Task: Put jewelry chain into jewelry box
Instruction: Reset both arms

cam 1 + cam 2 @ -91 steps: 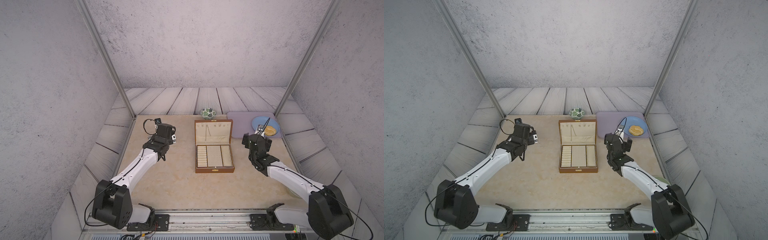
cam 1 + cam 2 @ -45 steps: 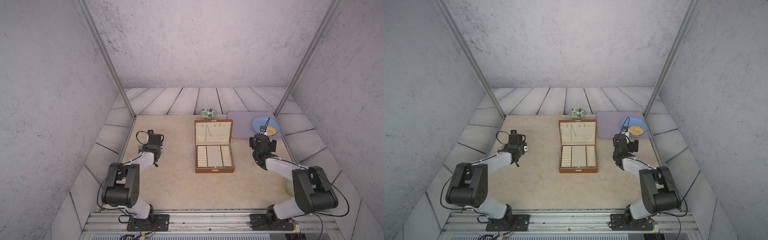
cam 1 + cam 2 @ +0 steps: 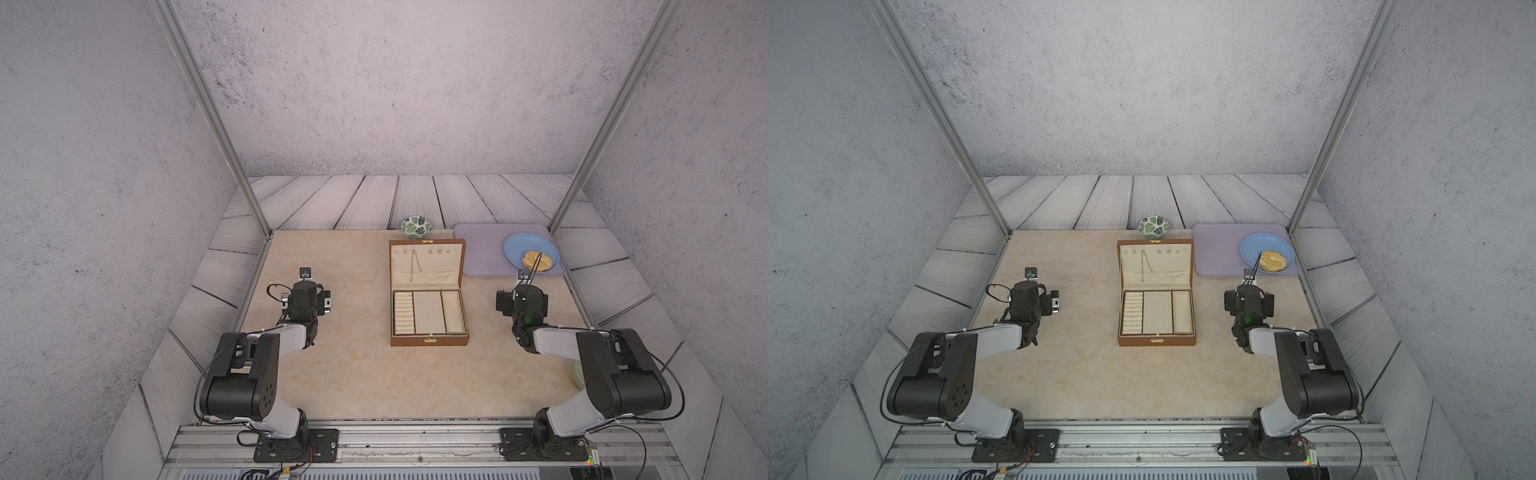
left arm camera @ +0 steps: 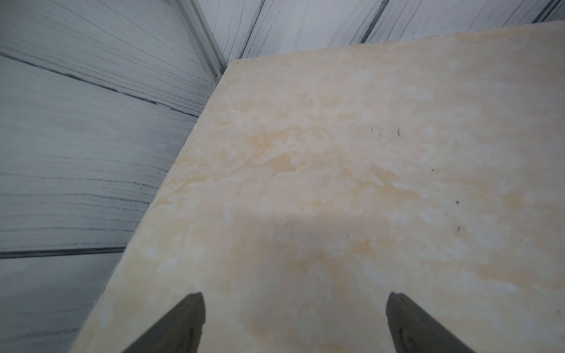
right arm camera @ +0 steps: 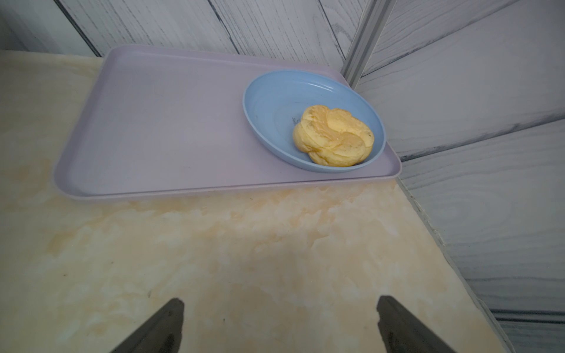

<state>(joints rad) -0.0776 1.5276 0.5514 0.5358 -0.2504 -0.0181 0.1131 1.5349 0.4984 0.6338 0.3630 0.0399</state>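
The brown jewelry box [image 3: 430, 340] [image 3: 1156, 340] lies open in the middle of the table, lid laid back and cream compartments showing. The thin jewelry chain [image 3: 414, 266] [image 3: 1145, 266] hangs straight down from a hook inside the lid. My left gripper [image 4: 295, 298] is open over bare table to the left of the box, with nothing between its fingertips. To the right of the box, my right gripper [image 5: 279, 302] is open and empty, facing the lilac tray. Neither wrist view shows the box or the chain.
A green leaf-patterned bowl [image 3: 417, 227] stands just behind the box. At the back right, a lilac tray [image 3: 482, 253] [image 5: 153, 137] carries a blue plate [image 3: 515, 245] [image 5: 275, 107] with a bread roll [image 3: 536, 261] [image 5: 333, 136]. Metal posts and plank walls border the table.
Both arms have folded back toward the front rail, drawing the grippers nearer the front and slightly outward from the box. Both grippers stayed open. The box and chain have not moved.
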